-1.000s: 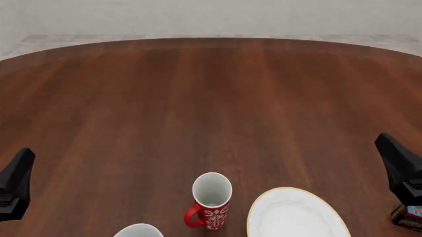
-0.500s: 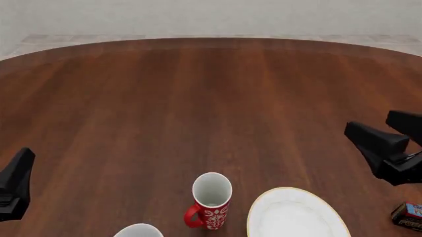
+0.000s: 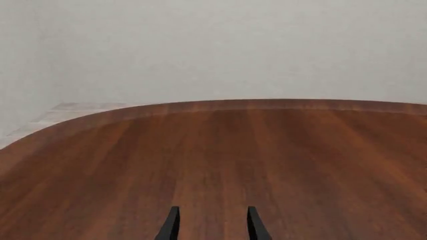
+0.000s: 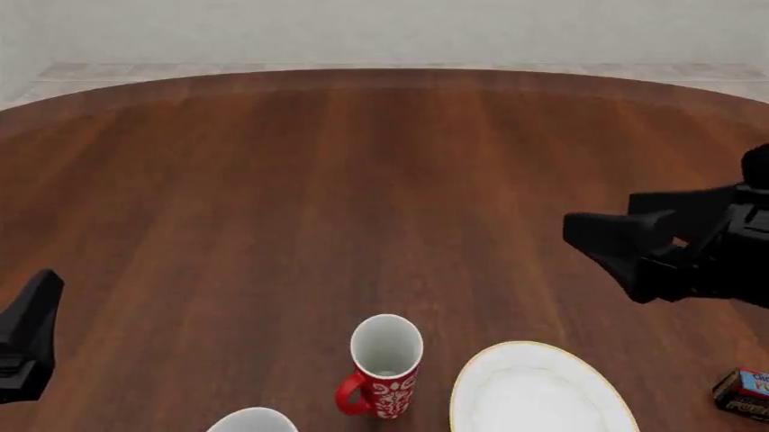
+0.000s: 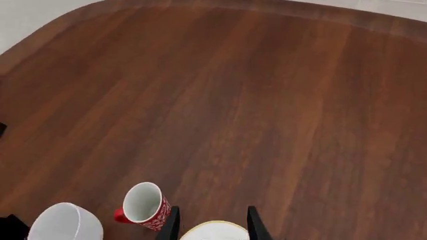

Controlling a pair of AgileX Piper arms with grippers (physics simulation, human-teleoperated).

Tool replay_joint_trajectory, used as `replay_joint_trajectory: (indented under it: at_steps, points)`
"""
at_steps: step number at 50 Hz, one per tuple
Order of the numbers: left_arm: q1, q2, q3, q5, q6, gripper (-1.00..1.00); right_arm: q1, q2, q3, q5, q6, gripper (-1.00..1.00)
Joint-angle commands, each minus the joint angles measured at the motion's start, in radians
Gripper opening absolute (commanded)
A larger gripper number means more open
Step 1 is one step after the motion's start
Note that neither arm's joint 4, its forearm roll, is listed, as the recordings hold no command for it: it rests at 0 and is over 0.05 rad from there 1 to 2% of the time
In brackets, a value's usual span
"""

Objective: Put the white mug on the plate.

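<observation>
White mug [image 5: 65, 223] sits well apart from the raised right gripper [image 4: 625, 247].

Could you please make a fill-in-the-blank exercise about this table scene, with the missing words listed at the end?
1. The mug standing between the white mug and the plate is ____ with a white pattern.
2. The plate holds ____ mugs right now.
3. The end effector raised above the table near the plate belongs to the ____ arm.
4. The thin rim of the plate is ____ in colour.

Missing words: red; no; right; gold-yellow
</observation>
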Motion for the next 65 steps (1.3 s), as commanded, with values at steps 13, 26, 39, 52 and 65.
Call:
replay_joint_trajectory:
  at_steps: [13, 26, 39, 52, 65]
  points:
    - [0.003, -0.003, 0.01, -0.006, 0.0, 1.0, 0.179, 0.1, -0.078, 0.083, 0.146, 1.0]
    - [0.004, -0.003, 0.006, -0.003, 0.0, 1.0, 0.284, 0.146, -0.071, 0.089, 0.249, 1.0]
    - [0.004, -0.003, 0.006, -0.003, 0.0, 1.0, 0.352, 0.199, -0.065, 0.071, 0.323, 1.0]
    - [0.003, -0.003, 0.006, -0.003, 0.0, 1.0, 0.428, 0.267, -0.069, 0.048, 0.398, 1.0]
    - [0.003, 0.003, 0.005, -0.008, 0.0, 1.0, 0.504, 0.357, -0.065, -0.006, 0.46, 1.0]
